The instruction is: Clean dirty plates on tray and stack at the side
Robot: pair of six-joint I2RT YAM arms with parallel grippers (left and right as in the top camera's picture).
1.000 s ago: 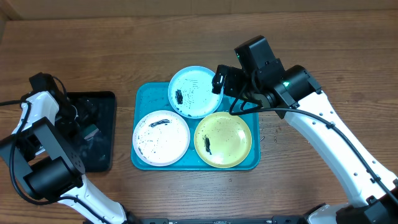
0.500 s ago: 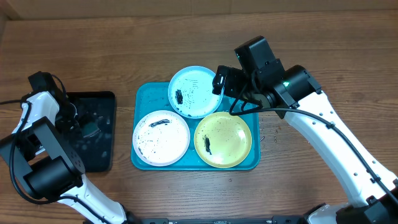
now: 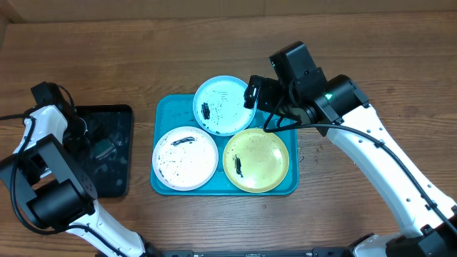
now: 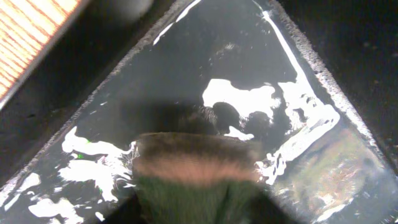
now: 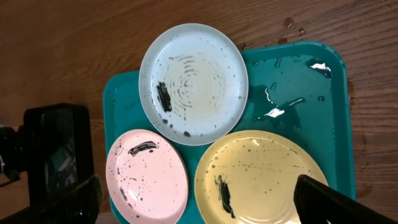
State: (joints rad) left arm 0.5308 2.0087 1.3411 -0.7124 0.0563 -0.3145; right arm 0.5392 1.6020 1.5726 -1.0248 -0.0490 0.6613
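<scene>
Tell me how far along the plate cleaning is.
Nothing looks finished: the light blue plate, white plate and yellow plate all lie smeared on the turquoise tray, none stacked aside. In hand: the left end effector is at a sponge in the wet black tray; the right end effector hovers open beside the light blue plate. Left: wiping and stacking all three.

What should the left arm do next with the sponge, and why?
Likely lift the sponge off the wet black tray and carry it toward the turquoise tray. The left tool is closing on it there, the light blue plate, white plate and yellow plate all show black smears, and the open right tool hovers by the light blue plate's rim.
</scene>
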